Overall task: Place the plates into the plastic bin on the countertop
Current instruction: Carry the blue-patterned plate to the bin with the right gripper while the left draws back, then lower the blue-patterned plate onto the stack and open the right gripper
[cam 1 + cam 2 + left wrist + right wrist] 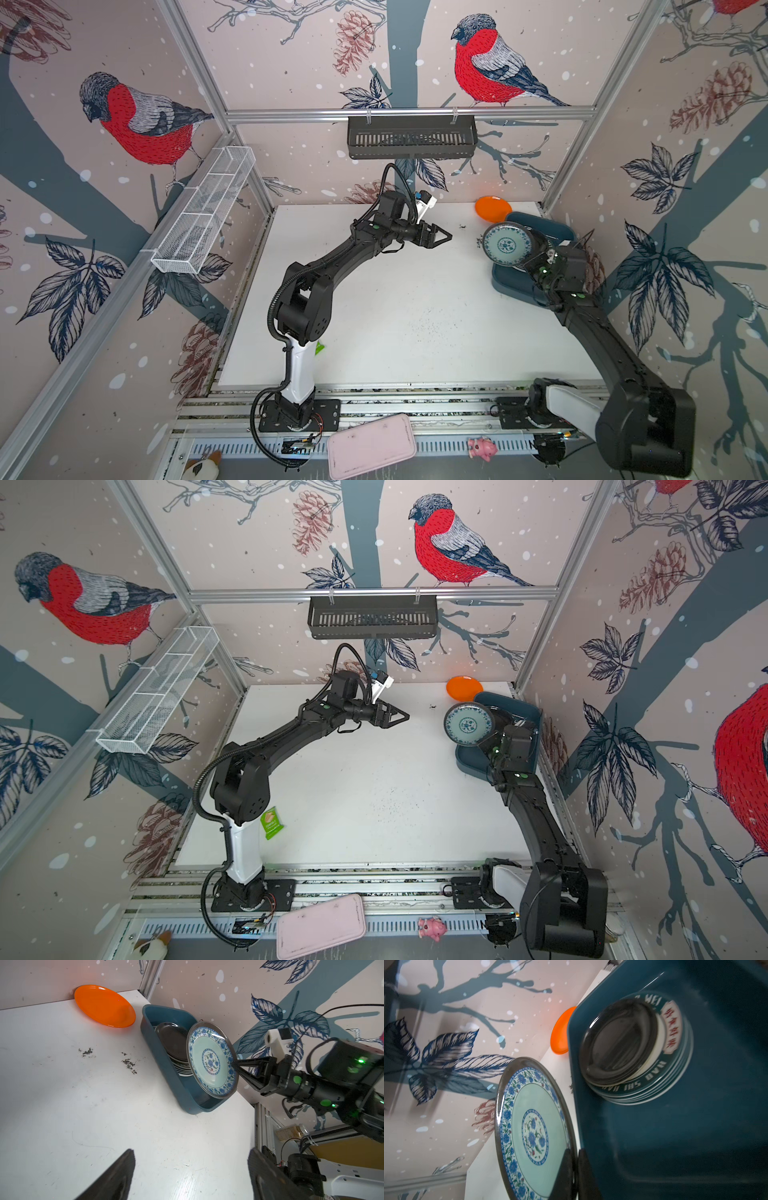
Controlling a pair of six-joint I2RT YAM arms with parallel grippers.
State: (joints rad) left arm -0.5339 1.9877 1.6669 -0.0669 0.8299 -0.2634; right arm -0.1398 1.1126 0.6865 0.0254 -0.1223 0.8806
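At the plastic bin [160, 1053], right pincer [236, 1065] grips teal-patterned plate [211, 1061].

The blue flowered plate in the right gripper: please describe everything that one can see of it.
The plate is round and shallow, glossy, pale teal in the middle with a blue flower medallion, a white band of blue flowers and a dark rim. It hangs nearly on edge in the air by the edge of the plastic bin; the right gripper is shut on its rim. Nothing else seems to touch it.
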